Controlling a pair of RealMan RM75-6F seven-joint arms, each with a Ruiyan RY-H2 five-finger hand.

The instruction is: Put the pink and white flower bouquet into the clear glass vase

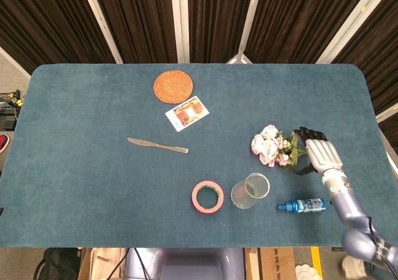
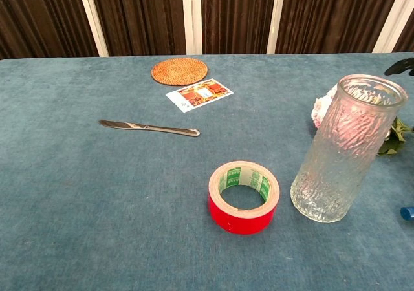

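Note:
The pink and white flower bouquet lies on the blue table at the right, its green stem end under my right hand. That hand hovers over the stem with its fingers apart and nothing in it; in the chest view only dark fingertips show at the right edge. The clear glass vase stands upright in front of the bouquet, big in the chest view, where it hides most of the bouquet. Of my left hand only a dark fingertip shows, at the head view's left edge.
A red tape roll sits just left of the vase. A blue bottle lies to its right, near the front edge. A butter knife, a printed card and a woven coaster lie further left and back.

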